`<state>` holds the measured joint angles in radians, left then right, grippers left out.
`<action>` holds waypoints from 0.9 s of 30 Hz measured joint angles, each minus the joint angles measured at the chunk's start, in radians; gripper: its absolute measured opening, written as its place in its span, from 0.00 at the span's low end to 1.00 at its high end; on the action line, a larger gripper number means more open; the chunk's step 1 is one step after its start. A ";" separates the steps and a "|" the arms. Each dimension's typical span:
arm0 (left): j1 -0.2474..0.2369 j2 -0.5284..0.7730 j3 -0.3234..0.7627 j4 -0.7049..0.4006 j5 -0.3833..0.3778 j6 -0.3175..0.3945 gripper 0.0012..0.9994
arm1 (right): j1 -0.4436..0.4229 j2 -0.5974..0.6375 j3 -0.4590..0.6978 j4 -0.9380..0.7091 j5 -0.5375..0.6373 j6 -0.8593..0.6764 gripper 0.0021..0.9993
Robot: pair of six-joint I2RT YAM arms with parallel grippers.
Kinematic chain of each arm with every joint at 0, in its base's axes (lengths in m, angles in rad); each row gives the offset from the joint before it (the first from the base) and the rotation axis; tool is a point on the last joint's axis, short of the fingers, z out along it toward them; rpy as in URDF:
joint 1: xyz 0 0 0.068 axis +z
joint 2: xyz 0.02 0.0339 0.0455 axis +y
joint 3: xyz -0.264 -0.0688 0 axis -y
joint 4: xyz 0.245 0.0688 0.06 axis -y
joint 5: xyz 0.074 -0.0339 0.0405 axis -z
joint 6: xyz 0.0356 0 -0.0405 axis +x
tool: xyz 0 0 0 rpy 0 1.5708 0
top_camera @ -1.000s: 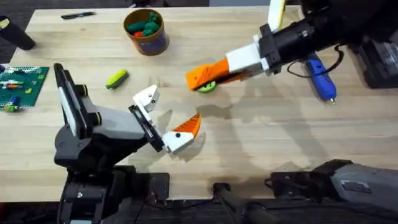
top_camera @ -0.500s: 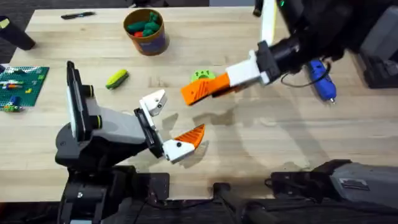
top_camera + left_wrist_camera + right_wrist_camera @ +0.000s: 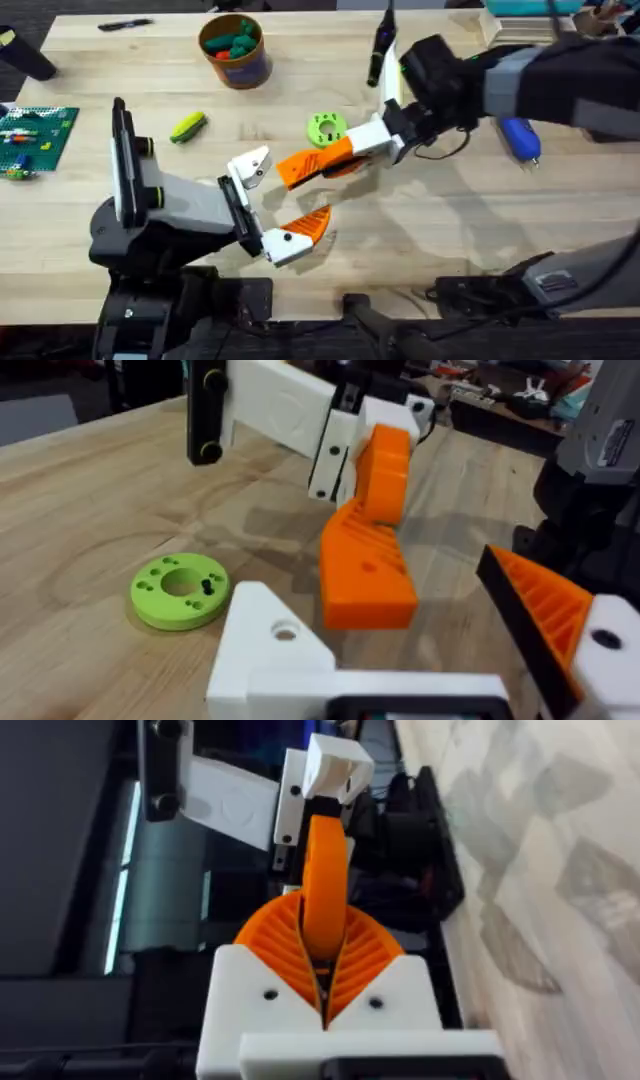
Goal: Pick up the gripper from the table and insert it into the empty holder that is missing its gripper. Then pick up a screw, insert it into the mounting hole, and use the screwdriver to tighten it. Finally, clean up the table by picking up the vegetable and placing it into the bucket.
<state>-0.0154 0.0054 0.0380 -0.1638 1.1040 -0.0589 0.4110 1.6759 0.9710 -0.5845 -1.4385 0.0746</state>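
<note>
Right gripper [image 3: 300, 168]: white finger mounts, orange ribbed pads, clamped on the solid orange gripper [image 3: 367, 565]. Lime-green disc [image 3: 326, 128] with dark holes just behind it. Left gripper [image 3: 275, 198]: one white holder [image 3: 247, 163] bare, other finger white with an orange ribbed pad; arm body grey and black. Near that bare holder, farther out: yellow-green vegetable [image 3: 187, 126] with a darker green end. Bucket [image 3: 235, 50] orange-brown with a blue band, green and red pieces inside. Beyond the right gripper's wrist: bright blue screwdriver [image 3: 520, 137]. Table [image 3: 420, 225] light wood grain.

The wooden table [image 3: 420, 215] bears the vegetable [image 3: 187, 126], bucket [image 3: 236, 49] (filled), screwdriver [image 3: 520, 137], green disc [image 3: 326, 128].
</note>
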 joint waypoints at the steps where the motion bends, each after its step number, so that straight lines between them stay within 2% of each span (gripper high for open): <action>1: 0.000 0.000 0.000 0.000 0.000 0.000 0.89 | 0.008 0.016 0.000 0.016 -0.017 0.005 0.00; 9: 0.000 0.000 0.000 0.000 0.000 0.000 0.89 | 0.024 0.045 0.000 0.039 -0.074 0.036 0.00; 27: 0.000 0.000 0.000 0.000 0.003 0.000 0.89 | 0.026 0.046 0.000 0.164 -0.072 0.132 0.00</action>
<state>-0.0154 0.0055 0.0380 -0.1642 1.1069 -0.0589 0.4374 1.7214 0.9710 -0.4201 -1.5108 0.2065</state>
